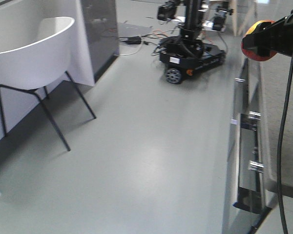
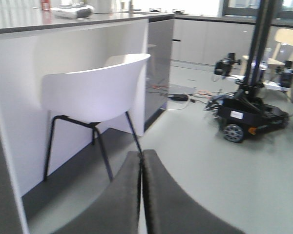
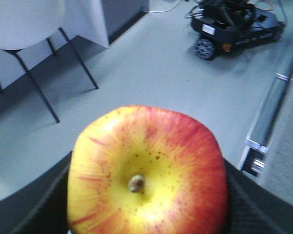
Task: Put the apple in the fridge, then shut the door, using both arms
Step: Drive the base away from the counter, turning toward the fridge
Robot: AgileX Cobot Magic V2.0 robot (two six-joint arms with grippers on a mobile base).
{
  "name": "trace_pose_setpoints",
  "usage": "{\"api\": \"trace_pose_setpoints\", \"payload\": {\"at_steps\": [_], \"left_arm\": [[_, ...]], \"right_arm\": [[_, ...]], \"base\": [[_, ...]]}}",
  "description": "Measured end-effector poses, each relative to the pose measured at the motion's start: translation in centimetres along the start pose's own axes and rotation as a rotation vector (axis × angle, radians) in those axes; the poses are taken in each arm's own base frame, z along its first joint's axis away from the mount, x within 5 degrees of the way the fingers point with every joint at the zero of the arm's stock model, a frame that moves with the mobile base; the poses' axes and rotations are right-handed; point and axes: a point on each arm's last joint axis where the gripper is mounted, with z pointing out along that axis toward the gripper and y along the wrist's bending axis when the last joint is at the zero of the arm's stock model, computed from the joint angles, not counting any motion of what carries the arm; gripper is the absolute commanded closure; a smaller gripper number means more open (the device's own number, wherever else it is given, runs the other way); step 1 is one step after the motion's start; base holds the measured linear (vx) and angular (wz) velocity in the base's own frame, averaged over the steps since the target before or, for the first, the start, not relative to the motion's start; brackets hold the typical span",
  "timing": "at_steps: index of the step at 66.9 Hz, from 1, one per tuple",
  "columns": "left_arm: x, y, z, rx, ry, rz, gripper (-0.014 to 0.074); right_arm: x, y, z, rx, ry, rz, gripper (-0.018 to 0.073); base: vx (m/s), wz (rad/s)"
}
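Room: grey floor (image 1: 146, 161), white chair (image 1: 34, 53) beside a counter (image 2: 88, 20), wheeled robot base (image 1: 193, 56) well beyond.
Apple: the apple (image 3: 146, 170) is airborne, clear of the floor, stalk end facing my right wrist camera.
Right gripper (image 1: 263, 39): clamped across the apple's flanks.
Left gripper (image 2: 141, 195): fingers pressed together, nothing between.
Handling: I judge it firm, fairly weighty, waxy-slick and bruisable. Grip across the widest girth with modest force.
Fridge: cannot pick it out.

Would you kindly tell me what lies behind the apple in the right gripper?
Behind the apple lie grey floor, a white chair and a black wheeled base. The apple hides the floor directly behind it and most of the right gripper.
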Motion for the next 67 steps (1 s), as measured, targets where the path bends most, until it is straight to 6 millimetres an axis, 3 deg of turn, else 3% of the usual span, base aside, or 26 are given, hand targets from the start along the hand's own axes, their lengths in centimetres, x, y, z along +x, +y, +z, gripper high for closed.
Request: {"api": "trace_pose_setpoints", "payload": {"at_steps": [67], "left_arm": [[0.0,0.0,0.0,0.0,0.0,0.0,0.0602]], "right_arm": [[0.0,0.0,0.0,0.0,0.0,0.0,0.0409]], "base": [[-0.03,0.34]]}}
